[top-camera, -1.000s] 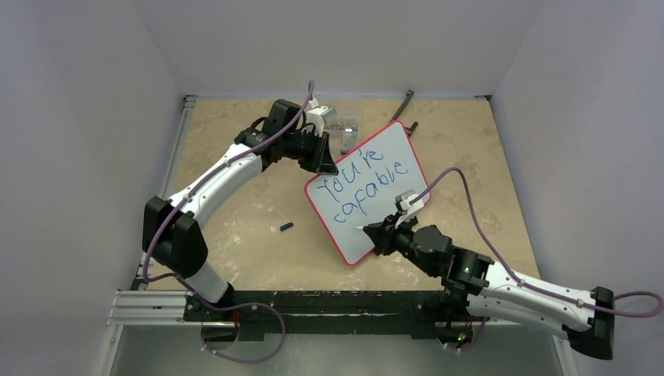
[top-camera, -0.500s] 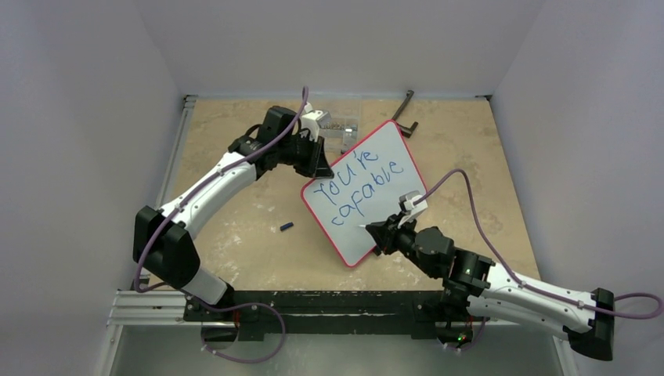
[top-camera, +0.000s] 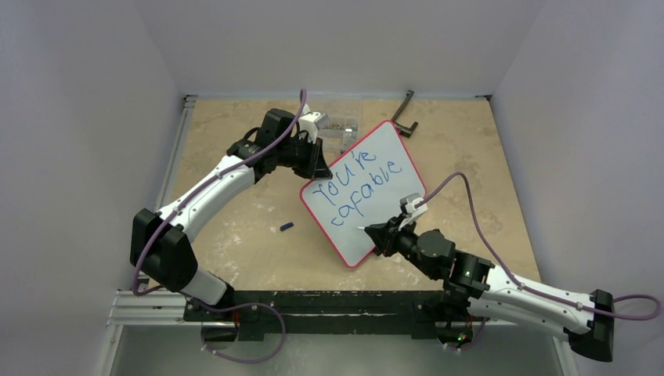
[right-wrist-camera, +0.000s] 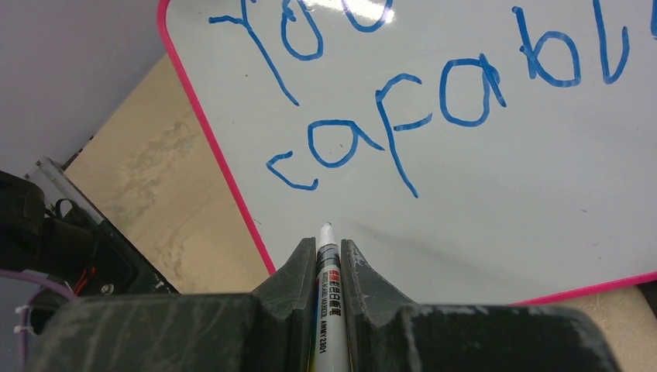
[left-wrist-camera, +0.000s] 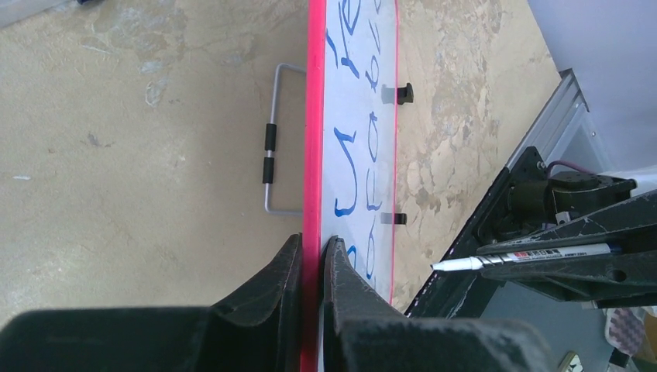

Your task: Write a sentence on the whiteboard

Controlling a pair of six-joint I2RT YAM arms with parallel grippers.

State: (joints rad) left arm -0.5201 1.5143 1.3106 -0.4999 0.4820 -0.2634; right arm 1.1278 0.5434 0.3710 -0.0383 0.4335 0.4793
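1. The right fingers (top-camera: pixel 374 232) are shut tightly on the marker (right-wrist-camera: pixel 326 302). Its tip points at the bare lower part of the whiteboard (right-wrist-camera: pixel 503 201), probably ready for the next word.
2. The whiteboard stands tilted on the bench (top-camera: pixel 235 235), so its face meets the marker.
3. The sentence (top-camera: pixel 362 186) reads "You're capable" in blue, and it seems unfinished.
4. The left fingers (top-camera: pixel 318 163) pinch the red frame at the far-left edge, I think to stop the board sliding under the marker.
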